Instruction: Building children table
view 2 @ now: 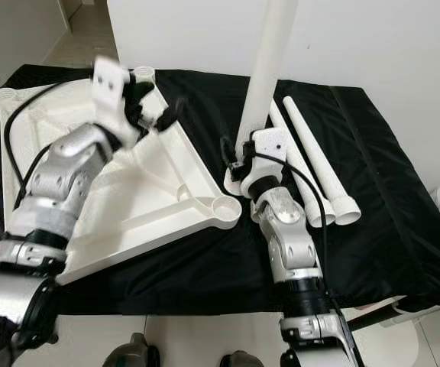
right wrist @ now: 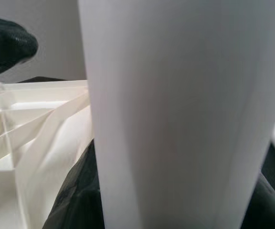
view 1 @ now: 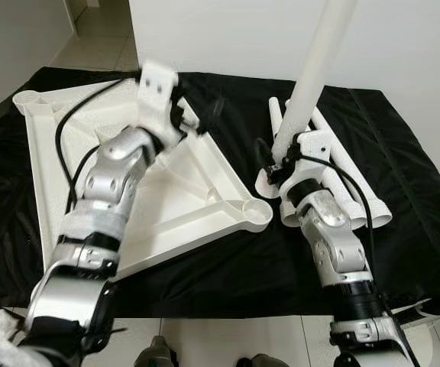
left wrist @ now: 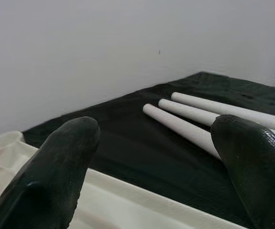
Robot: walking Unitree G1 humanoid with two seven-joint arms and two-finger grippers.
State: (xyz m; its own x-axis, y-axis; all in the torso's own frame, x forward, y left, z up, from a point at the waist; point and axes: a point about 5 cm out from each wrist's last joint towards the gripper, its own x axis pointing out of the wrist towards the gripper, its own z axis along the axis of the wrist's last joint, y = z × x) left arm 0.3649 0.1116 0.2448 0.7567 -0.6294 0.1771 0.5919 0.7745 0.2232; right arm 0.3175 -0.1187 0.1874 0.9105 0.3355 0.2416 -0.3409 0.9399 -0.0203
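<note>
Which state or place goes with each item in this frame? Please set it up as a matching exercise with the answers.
Items:
1. upright leg
2. tabletop
3. loose legs
4. left gripper

States:
A. lying flat on the black cloth to the robot's right
B. fingers open, over the tabletop's edge
C. held vertical by the right gripper
D. upside down, ribs and corner sockets facing up

Pairs: 1-C, 2-D, 3-A, 4-B
</note>
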